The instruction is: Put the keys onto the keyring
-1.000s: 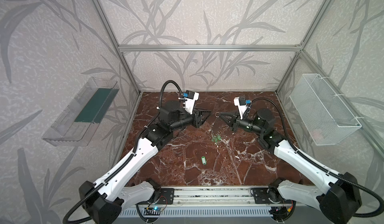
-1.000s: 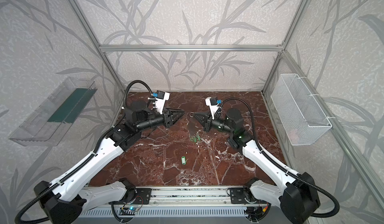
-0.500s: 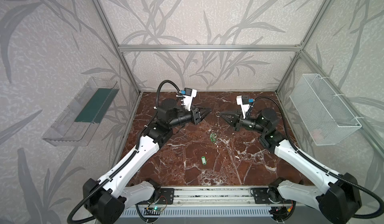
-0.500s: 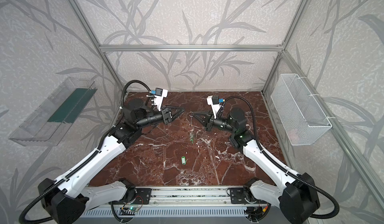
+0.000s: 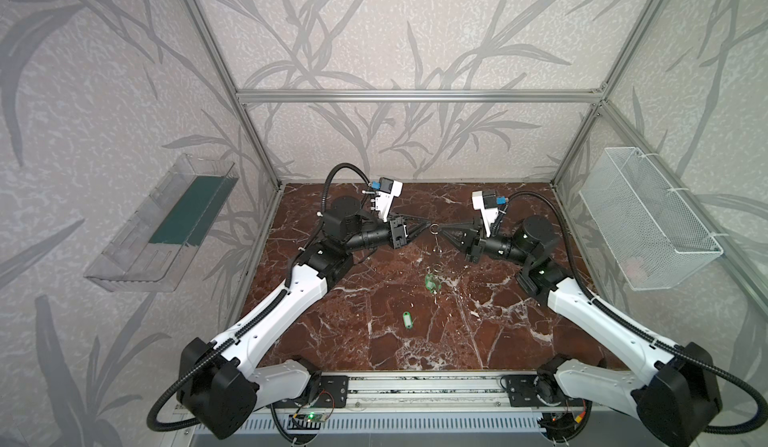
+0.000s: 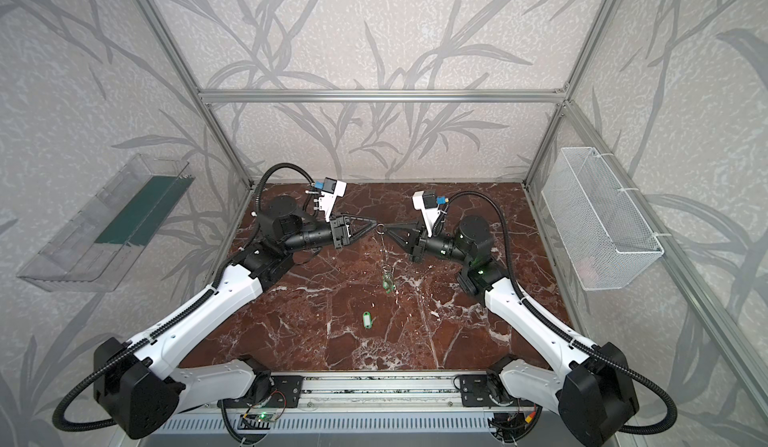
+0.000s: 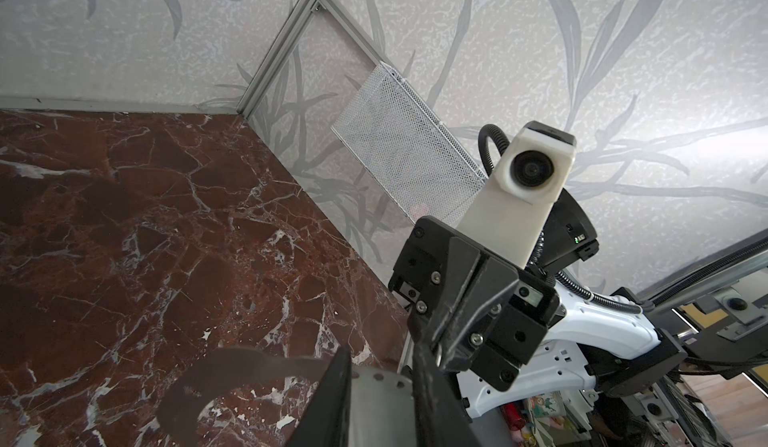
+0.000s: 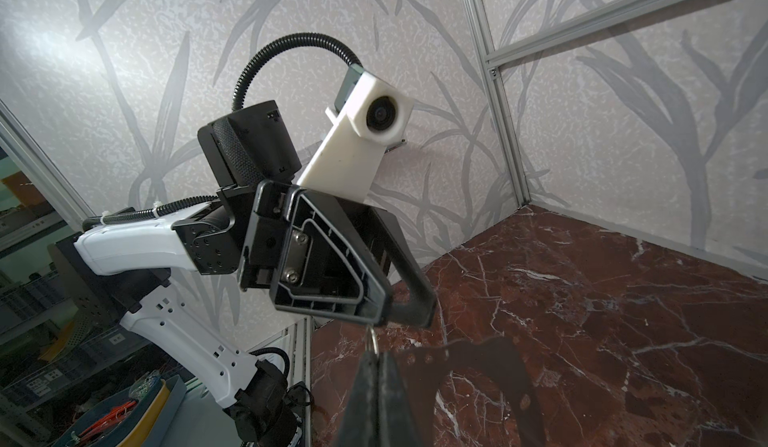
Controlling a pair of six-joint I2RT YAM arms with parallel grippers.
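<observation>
**Mia:** Are the jaws shut?

**Tom:** The right gripper (image 5: 444, 229) has its jaws pressed tight together on the ring (image 5: 434, 229). In the right wrist view the little silver ring pokes out of its tips. The left gripper (image 5: 424, 228) has its jaws a little apart, with the tips right at the ring. I can't tell if they pinch it.

**Mia:** Was it like that a second ago?

**Tom:** No. Back then the left jaws were a bit more open and stood off from the ring. They have closed in bit by bit, and the tips have come up to the ring. The right gripper has kept its hold and hardly moved.

**Mia:** Where is the ring?

**Tom:** Up in the air over the back half of the table (image 5: 519, 341), about midway between the left and right edges. It sits between the two grippers' tips.

**Mia:** What is under it?

**Tom:** The hanging keys (image 5: 432, 282). They dangle from the ring, thin and shiny, with green at the bottom, low over the table. I can't tell if they touch it, and they are too small to count. Half a second ago they had swung a little toward the left edge. Now they are back under the ring.

**Mia:** Any more?

**Tom:** A loose green tag lies flat near the middle of the table, a bit nearer the front edge. It has not moved.
</observation>
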